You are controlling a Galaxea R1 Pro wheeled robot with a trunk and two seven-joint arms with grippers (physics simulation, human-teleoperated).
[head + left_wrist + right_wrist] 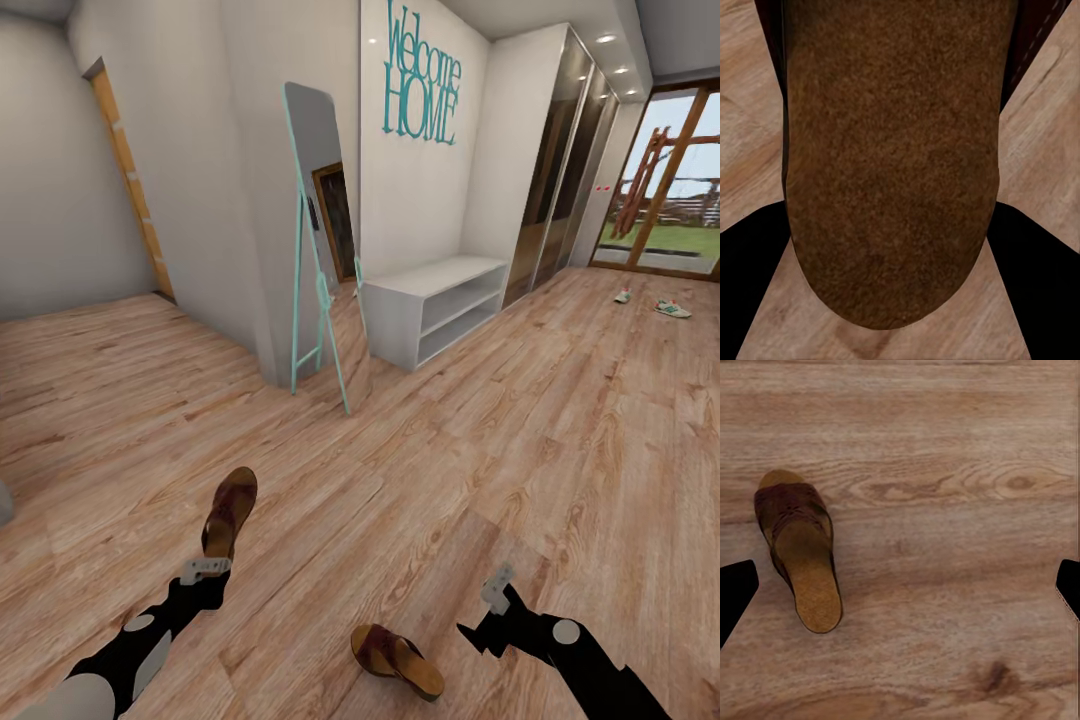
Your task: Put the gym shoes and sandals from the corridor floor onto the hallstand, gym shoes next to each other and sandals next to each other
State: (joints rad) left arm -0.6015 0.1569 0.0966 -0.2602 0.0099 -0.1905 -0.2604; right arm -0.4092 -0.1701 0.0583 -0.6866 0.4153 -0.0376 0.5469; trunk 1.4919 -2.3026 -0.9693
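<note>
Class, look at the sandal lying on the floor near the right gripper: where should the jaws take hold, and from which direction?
Grip the sandal across its narrow waist behind the strap, descending from above. It lies flat, sole down on the corridor floor, with both long sides free, and the right gripper appears open beside it.

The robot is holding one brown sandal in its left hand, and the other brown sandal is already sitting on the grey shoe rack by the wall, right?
Not quite. The left gripper does hold one brown sandal, but the other sandal is not on the shoe rack. It lies on the wood floor near the right gripper, as the head view shows. The rack's shelves look empty.
</note>
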